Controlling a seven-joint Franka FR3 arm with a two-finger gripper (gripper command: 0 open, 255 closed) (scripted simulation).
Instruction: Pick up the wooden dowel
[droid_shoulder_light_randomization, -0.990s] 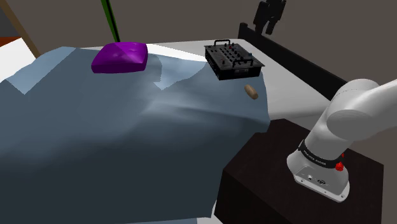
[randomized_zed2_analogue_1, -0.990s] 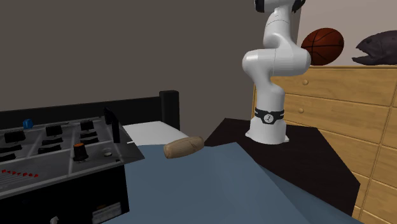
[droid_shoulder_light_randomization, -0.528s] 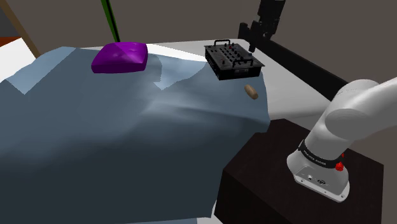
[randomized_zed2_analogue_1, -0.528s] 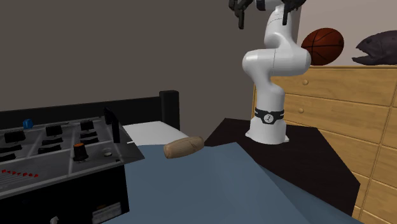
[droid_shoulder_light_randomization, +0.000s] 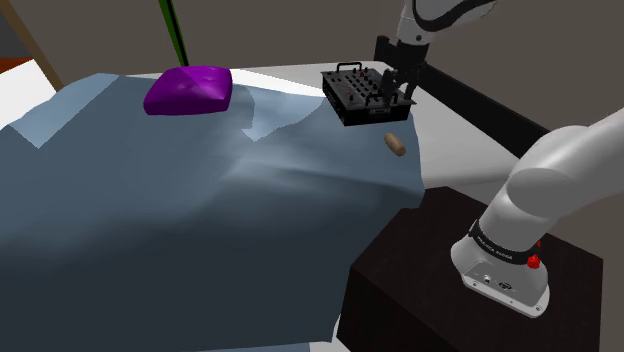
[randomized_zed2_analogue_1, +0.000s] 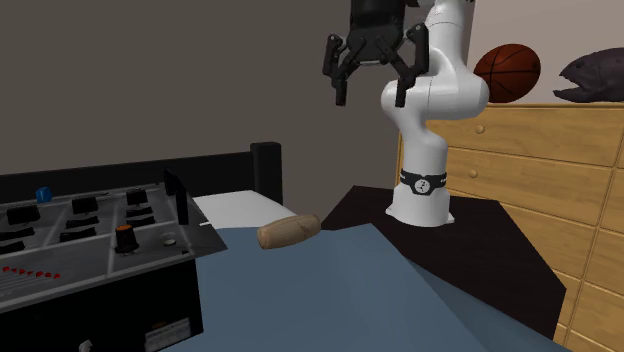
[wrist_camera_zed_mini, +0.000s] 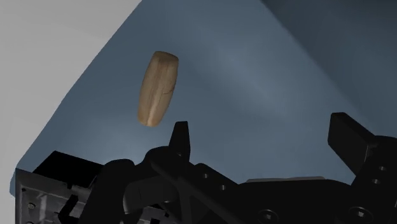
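Note:
A short, light brown wooden dowel (droid_shoulder_light_randomization: 394, 144) lies on the blue blanket (droid_shoulder_light_randomization: 230, 200) near the bed's corner, just in front of the black mixer (droid_shoulder_light_randomization: 365, 95). My gripper (droid_shoulder_light_randomization: 398, 88) hangs in the air above the mixer's edge and the dowel, open and holding nothing. In the second exterior view the dowel (randomized_zed2_analogue_1: 288, 231) lies well below the spread gripper (randomized_zed2_analogue_1: 369, 98). Seen from the wrist, the dowel (wrist_camera_zed_mini: 158, 88) lies ahead of the gripper (wrist_camera_zed_mini: 265, 140), off to the side of one fingertip (wrist_camera_zed_mini: 181, 135) and not between the two.
A purple cushion (droid_shoulder_light_randomization: 188, 90) rests farther back on the blanket. The black headboard (droid_shoulder_light_randomization: 470, 95) runs behind the mixer. My base stands on a dark stand (droid_shoulder_light_randomization: 420, 290). A wooden dresser (randomized_zed2_analogue_1: 530, 190) behind it carries a basketball (randomized_zed2_analogue_1: 507, 72) and a fish figure (randomized_zed2_analogue_1: 595, 78).
The gripper has come down from the top of the shoulder view toward the mixer and dowel, and now shows fully in the second exterior view. The dowel has not moved.

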